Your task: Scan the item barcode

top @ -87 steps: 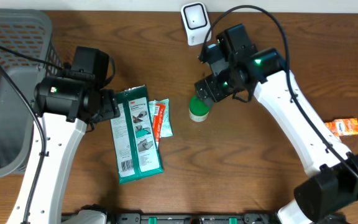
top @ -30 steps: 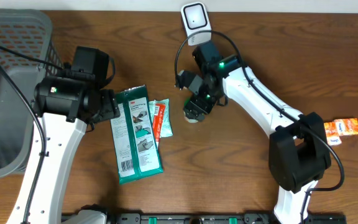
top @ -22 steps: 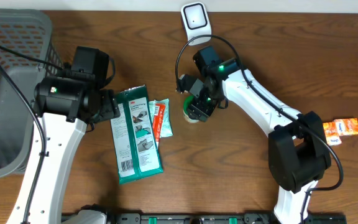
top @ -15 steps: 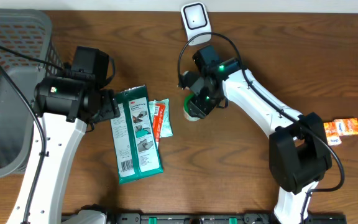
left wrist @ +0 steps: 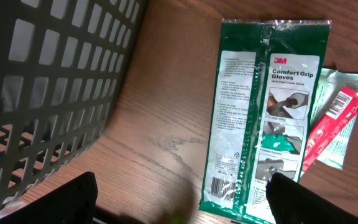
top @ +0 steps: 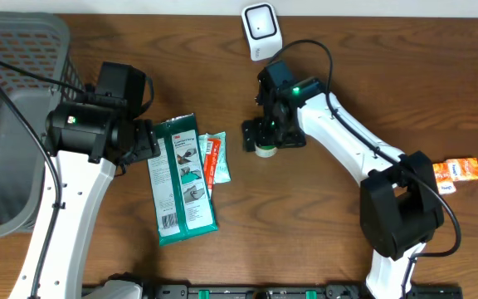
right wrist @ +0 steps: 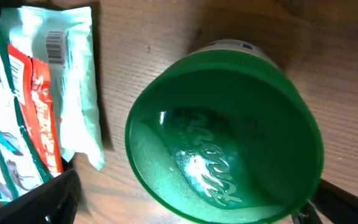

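Compared with one second before, the right gripper (top: 265,139) has turned. The jar (top: 264,150) with the green lid, which it was partly covering, now shows only its pale side under it on the table (top: 181,50). The jaws stand wide apart, one finger on each side of the lid, and they do not grasp it. The left gripper (left wrist: 179,194) has not moved; it is also spread open and holds nothing.

The green packet (left wrist: 266,112) reads "3M Comfort Grip Gloves". The pale sachet (right wrist: 73,74) carries a barcode. The raised letters on the lid cannot be read. The basket (top: 7,50) is cut off at the left edge, and the small orange pack (top: 457,169) is too small to read.
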`<state>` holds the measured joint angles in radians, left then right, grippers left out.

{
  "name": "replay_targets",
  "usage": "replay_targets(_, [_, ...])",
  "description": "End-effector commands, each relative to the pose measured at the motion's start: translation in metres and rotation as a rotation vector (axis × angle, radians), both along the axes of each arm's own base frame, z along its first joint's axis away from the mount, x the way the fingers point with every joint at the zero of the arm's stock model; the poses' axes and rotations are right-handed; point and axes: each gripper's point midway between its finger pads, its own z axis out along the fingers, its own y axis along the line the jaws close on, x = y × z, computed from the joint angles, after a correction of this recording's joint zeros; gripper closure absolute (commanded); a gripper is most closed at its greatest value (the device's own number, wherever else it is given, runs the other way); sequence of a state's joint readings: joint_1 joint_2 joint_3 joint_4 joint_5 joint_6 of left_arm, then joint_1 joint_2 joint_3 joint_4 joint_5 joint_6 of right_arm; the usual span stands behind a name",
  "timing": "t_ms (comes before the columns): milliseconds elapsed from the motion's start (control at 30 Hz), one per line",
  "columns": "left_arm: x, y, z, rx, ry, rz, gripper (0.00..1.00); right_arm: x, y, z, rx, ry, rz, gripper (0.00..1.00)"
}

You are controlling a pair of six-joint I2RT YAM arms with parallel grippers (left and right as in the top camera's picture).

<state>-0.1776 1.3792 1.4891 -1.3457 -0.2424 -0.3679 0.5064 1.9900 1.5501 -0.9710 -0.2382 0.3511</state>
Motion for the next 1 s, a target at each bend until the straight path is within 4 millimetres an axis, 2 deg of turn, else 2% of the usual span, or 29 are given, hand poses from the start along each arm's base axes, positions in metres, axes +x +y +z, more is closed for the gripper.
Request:
replay_targets(0, [0.000,0.003,0.001,0.014,-0.001,0.001,0.12,0.019,-0.016,0.023,-0.020,-0.101,0.009,0.01])
replay_targets(100, [0.000,0.003,0.001,0.014,0.000,0.001,0.12,0.043,-0.029,0.035,0.004,-0.178,-0.021,0.01])
replay_targets(233, [0.000,0.003,0.001,0.014,-0.001,0.001,0.12,0.055,-0.028,0.038,0.052,-0.211,-0.009,0.01])
replay_targets(367, [0.000,0.003,0.001,0.014,0.000,0.001,0.12,0.045,-0.005,0.043,0.134,-0.266,0.274,0.01])
replay_targets(500, [0.000,0.003,0.001,0.014,0.000,0.001,0.12,0.034,0.005,0.036,0.089,-0.328,0.512,0.01])
replay_targets(667, [0.000,0.003,0.001,0.014,0.000,0.001,0.12,0.035,-0.003,0.027,-0.063,-0.393,0.700,0.01])
replay_targets(733, [0.000,0.003,0.001,0.014,-0.001,0.001,0.12,0.037,-0.009,0.025,-0.133,-0.431,0.830,0.01])
replay_targets(867, [0.000,0.003,0.001,0.014,0.000,0.001,0.12,0.039,-0.011,0.025,-0.169,-0.470,0.986,0.01])
replay_targets(967, [0.000,0.003,0.001,0.014,0.000,0.001,0.12,0.036,-0.010,0.025,-0.159,-0.486,1.083,0.06])
